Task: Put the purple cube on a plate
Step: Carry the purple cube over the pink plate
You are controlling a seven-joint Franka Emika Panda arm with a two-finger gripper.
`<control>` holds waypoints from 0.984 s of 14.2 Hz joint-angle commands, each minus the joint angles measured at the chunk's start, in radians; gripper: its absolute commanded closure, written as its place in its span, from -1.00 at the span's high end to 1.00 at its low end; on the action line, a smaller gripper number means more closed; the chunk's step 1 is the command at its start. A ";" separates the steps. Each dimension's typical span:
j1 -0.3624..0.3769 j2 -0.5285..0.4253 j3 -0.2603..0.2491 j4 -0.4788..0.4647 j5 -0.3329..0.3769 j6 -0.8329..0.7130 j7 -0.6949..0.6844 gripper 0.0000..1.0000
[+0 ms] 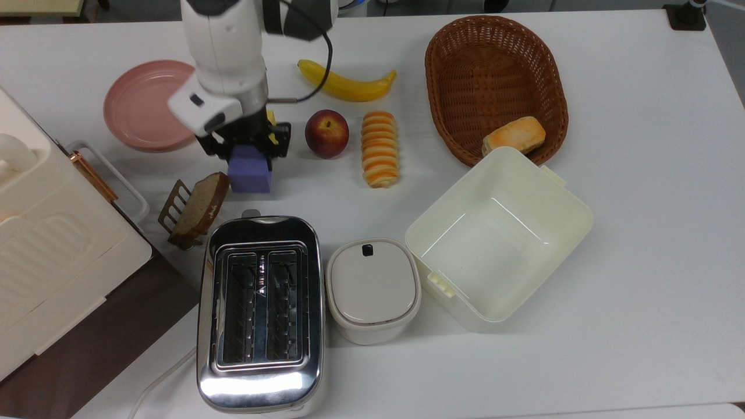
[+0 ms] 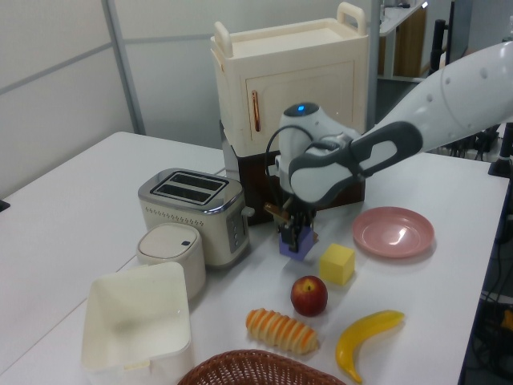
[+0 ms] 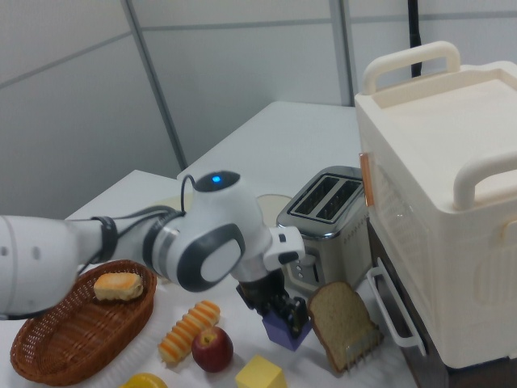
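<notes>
Gripper clamps purple cube, held just above white table, w/ bread slice on top view's left, apple on top view's right. Pink plate sits near, beyond arm.

Two cubes, one plate, one apple, one banana

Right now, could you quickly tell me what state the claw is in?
Claw: closed on the purple cube, which it holds lifted just off the table.
</notes>
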 commanded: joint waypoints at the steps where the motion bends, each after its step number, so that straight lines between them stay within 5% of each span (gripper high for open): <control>1: -0.015 -0.139 -0.005 -0.032 -0.017 -0.115 0.063 -0.39; 5: -0.022 -0.196 -0.068 -0.031 -0.017 -0.257 0.057 -0.39; 14: -0.010 -0.194 -0.293 -0.054 -0.017 -0.351 0.036 -0.39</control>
